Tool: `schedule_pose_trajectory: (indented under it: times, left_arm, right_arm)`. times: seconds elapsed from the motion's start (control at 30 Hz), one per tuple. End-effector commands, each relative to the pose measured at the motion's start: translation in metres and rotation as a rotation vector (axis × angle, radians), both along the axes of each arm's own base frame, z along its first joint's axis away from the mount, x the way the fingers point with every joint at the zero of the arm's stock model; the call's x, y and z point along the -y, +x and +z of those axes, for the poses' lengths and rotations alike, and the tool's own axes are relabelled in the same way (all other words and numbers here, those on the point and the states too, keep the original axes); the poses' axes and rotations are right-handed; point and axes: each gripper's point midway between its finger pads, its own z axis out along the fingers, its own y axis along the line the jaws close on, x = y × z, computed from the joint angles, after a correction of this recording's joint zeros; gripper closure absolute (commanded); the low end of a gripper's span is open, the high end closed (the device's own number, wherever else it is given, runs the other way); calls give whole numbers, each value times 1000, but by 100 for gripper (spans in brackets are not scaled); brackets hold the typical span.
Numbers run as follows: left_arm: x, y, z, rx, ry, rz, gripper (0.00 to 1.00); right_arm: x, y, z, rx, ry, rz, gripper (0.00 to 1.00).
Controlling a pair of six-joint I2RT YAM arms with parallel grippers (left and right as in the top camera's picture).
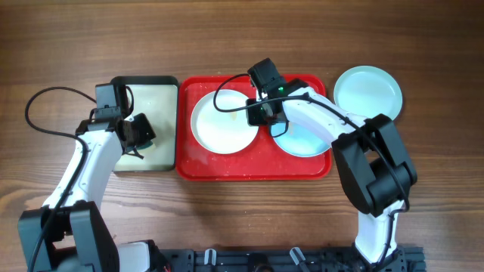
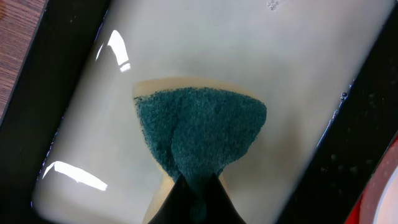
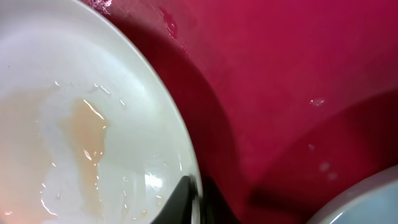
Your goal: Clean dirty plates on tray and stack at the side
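A white plate point(image 1: 223, 121) lies at the left of the red tray point(image 1: 253, 168). It carries an orange smear and wet streaks point(image 3: 84, 130). My right gripper point(image 1: 257, 113) is shut on the plate's right rim point(image 3: 186, 155), one finger inside the rim and one outside. A pale-blue plate point(image 1: 306, 140) lies on the tray's right part, partly under the right arm. Another pale-blue plate point(image 1: 368, 92) rests on the table beyond the tray's right corner. My left gripper point(image 2: 199, 199) is shut on a green sponge point(image 2: 199, 134) over the small dark-rimmed tray point(image 1: 155, 81).
The small tray's pale inside point(image 2: 205, 50) looks wet and glossy, with its dark rim point(image 2: 68, 74) around it. It touches the red tray's left edge. Black cables loop over the white plate point(image 1: 227, 94) and left of the left arm point(image 1: 38, 113).
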Motion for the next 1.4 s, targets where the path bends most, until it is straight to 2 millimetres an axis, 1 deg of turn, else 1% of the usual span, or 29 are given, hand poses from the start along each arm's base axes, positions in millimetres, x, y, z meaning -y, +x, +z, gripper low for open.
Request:
schedule_pose_trajectory:
  times: [0.0,1.07,1.2,1.37]
  left_arm:
    - [-4,-2,-3,-7,13,17,95]
    - [-4,-1,-3,-5,14,18,95]
    - [-13,-2,-2,-8,63,35,95]
    - [-14,-2,-2,-9,66,36,95]
  right_arm:
    - [6,-2,-9,-5,-37,-4,96]
    - [5,-1,-9,1,-34,-4,96]
    - [6,-3,-10,-7,-38,-4,96]
    - [6,-2,-10,-5,-37,-4,96]
